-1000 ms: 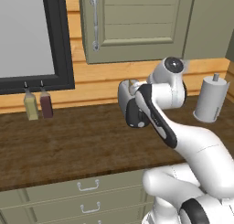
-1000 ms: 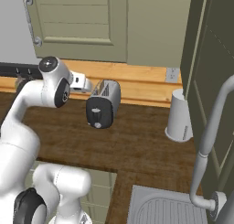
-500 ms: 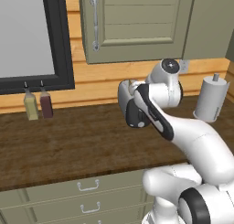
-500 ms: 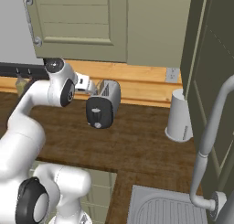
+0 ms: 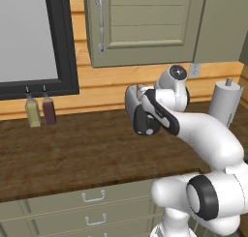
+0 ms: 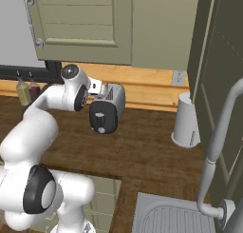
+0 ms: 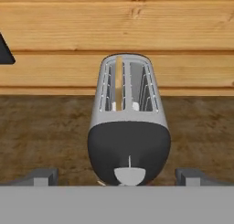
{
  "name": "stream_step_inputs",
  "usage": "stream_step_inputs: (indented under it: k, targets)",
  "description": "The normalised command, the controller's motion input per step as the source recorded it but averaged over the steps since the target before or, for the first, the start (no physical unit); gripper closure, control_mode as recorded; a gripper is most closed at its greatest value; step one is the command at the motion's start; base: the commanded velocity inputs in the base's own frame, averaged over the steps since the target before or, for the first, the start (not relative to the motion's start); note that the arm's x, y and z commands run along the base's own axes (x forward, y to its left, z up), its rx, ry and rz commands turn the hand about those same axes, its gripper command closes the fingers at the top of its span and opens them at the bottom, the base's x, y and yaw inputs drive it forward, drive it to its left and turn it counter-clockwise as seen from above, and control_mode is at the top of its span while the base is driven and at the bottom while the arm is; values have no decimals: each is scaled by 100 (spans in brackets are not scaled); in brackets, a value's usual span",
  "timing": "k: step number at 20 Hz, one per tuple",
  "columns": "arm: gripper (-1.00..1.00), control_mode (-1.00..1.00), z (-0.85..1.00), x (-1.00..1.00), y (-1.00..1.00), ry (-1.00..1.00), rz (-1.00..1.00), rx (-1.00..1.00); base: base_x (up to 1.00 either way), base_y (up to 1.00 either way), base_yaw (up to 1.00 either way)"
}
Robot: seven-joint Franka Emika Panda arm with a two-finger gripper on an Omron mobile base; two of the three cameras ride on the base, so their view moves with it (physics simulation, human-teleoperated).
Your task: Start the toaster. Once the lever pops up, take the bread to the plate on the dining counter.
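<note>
My hand [image 7: 122,176] is fully open, holding nothing, fingertips flanking the toaster [image 7: 129,127] with clear tabletop [image 7: 45,131] on both sides.

Dark wood worktop [image 5: 72,154] with olive drawers [image 5: 92,209] below, pale plank wall [image 7: 117,31] behind. At ten o'clock in the left base view, two bottles [image 5: 33,111] [image 5: 49,110] under a black-framed window [image 5: 29,37]; cabinet door [image 5: 145,25] with handle [image 5: 100,23] at twelve. In the right base view, paper towel roll [image 6: 186,120] at three o'clock, outlet [image 6: 179,77] above, sink [image 6: 166,218] at five.
</note>
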Motion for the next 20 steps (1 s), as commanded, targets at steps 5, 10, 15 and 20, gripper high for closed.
stream_step_inputs:
  k: [5,10,15,20]
  targets:
    - [-100,-100,-18,41,0,0,0,0,0,0,0]
    - [-100,-100,-28,37,0,0,0,-1,0,0,0]
    - [-100,-100,-17,32,0,0,0,0,0,0,0]
    - [-100,-100,-17,34,0,0,0,0,0,0,0]
